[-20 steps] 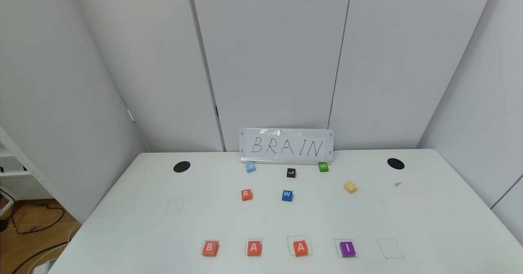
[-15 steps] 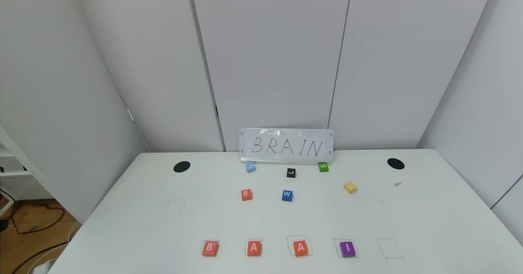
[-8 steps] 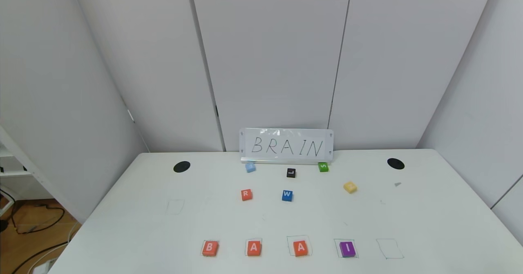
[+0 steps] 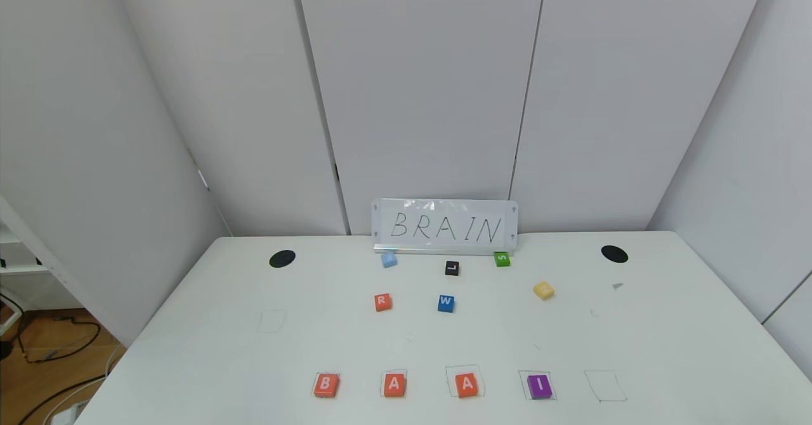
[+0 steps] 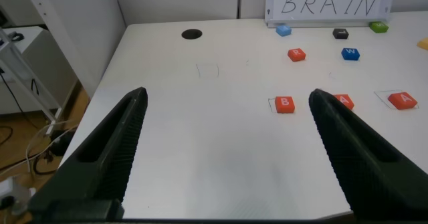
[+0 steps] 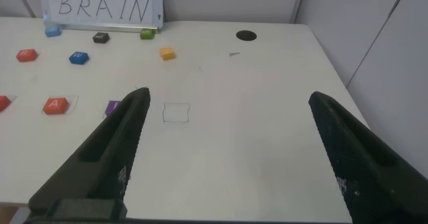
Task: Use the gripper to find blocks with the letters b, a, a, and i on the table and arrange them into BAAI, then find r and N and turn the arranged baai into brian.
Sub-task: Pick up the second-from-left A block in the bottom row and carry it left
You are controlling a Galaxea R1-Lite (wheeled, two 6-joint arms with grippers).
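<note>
Four blocks, B-A-A-I, in a row at the desk's near edge | R and N farther back, before the BRAIN sign | left gripper and right gripper: fingers apart, empty, above the desk.

Orange-red r, yellow N.

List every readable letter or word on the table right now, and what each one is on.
"BRAIN": sign.
"B", "A", "A": front orange-red blocks.
"I": purple block.
"R": r.
"W": blue tile.
"L": black tile.
"S": green tile.
Unreadable: N, light-blue tile.
</note>
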